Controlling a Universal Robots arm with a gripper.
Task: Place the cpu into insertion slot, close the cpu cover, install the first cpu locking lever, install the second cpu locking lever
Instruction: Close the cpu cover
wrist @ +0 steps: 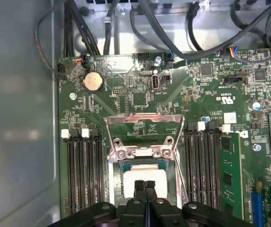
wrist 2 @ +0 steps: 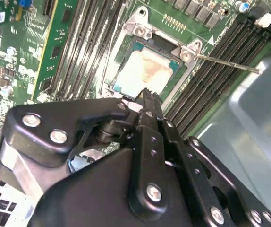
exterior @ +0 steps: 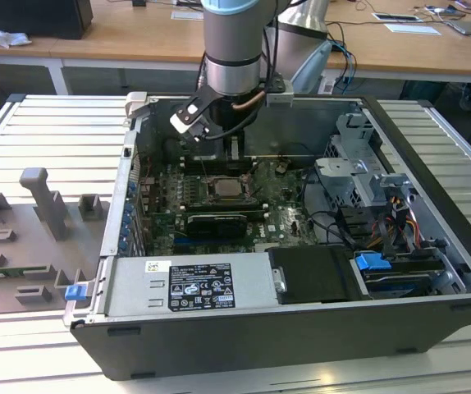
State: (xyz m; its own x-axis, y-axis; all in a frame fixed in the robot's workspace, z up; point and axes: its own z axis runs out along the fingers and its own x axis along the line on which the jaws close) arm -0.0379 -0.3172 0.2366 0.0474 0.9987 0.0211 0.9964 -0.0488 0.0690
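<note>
The cpu (wrist: pixel 145 176) lies in the insertion slot (wrist: pixel 118 176) on the green motherboard, its pale metal top also showing in the second wrist view (wrist 2: pixel 147 71). The cpu cover (wrist: pixel 144 117), a thin silvery frame, stands swung open on the far side of its hinge. My gripper (wrist: pixel 145 185) hangs just above the cpu's near edge with both black fingers pressed together, shut and holding nothing. A thin locking lever (wrist 2: pixel 230 62) sticks out free beside the socket. In the exterior view the gripper (exterior: pixel 234 156) is inside the open case, over the socket (exterior: pixel 223 189).
Long black memory slots (wrist: pixel 83 175) flank the socket on both sides. Cables (wrist: pixel 173 28) and a coin battery (wrist: pixel 92 81) lie beyond the cover. A drive cage (exterior: pixel 358 180) and power supply (exterior: pixel 194 283) fill the case. A grey fixture (exterior: pixel 47 205) sits at the exterior view's left.
</note>
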